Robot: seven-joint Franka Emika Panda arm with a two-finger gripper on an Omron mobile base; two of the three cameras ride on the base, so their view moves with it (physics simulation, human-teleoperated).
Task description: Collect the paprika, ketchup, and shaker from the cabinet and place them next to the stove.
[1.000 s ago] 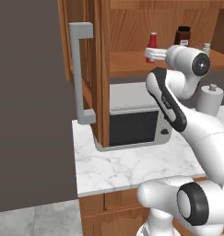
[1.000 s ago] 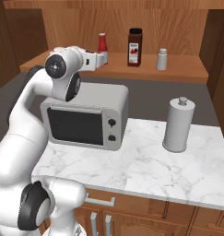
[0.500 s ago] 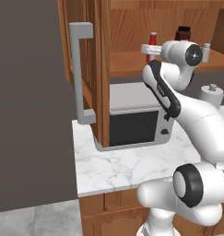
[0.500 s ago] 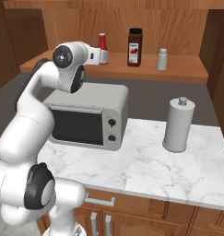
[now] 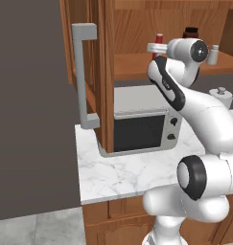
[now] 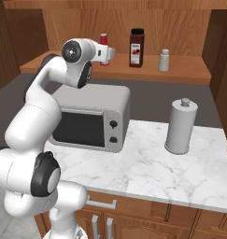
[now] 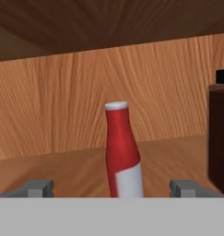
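Note:
The ketchup [image 7: 122, 152], a slim red bottle with a white cap, stands upright on the cabinet shelf [image 6: 189, 74]. My gripper [image 7: 112, 189] is open just in front of it, one fingertip on each side and short of the bottle. From the right base the gripper [image 6: 107, 53] covers the ketchup's [image 6: 104, 39] lower part. The dark paprika jar [image 6: 137, 48] stands to its right, then the small pale shaker [image 6: 164, 60]. The cabinet door [image 5: 106, 72] hangs open with its grey bar handle [image 5: 82, 76]. The stove is out of view.
A grey microwave [image 6: 89, 119] sits on the marble counter [image 6: 147, 172] under the shelf. A grey knob-topped cylinder [image 6: 181, 126] stands to its right. A dark tall panel [image 5: 31, 119] fills the left side beside the open door.
The arm has swung the hand up and in toward the shelf, closing on the ketchup. The jaws have stayed open and the three items have not moved.

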